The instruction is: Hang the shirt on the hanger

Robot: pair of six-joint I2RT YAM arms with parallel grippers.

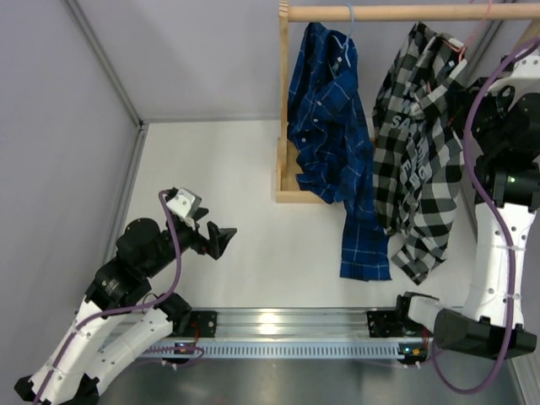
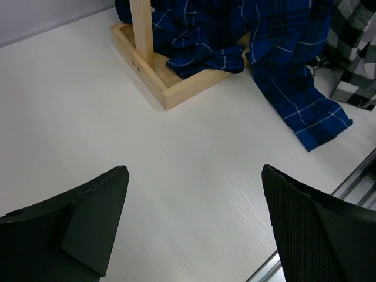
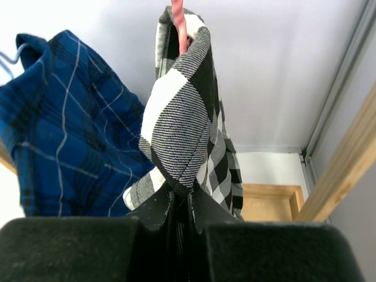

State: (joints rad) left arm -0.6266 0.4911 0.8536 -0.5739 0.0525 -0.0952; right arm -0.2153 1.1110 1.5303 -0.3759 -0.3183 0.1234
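**Right gripper pinches the checked shirt at the rail; left gripper idle and open**

The right gripper has its fingers pressed nearly together on a fold of the shirt, the black-and-white cloth bunching up out of the narrow slot between them. Just above that fold, in the right wrist view, a pink strand of the hanger rises out of the top of the fabric. From above, the hanger's wire runs up to the wooden rail, and the shirt droops from it in a long crumpled fall, its lower end lying on the white table. The right arm is raised beside the shirt's right edge, close to the rack's right post.

Directly left of the shirt and touching it hangs a blue plaid shirt on a light blue hanger; its tail also reaches the table, beside the checked hem. Behind both lies the rack's wooden base frame, with the blue cloth spilling over its corner.

The left gripper is spread wide and holds nothing, poised over bare table well apart from the rack and both garments.
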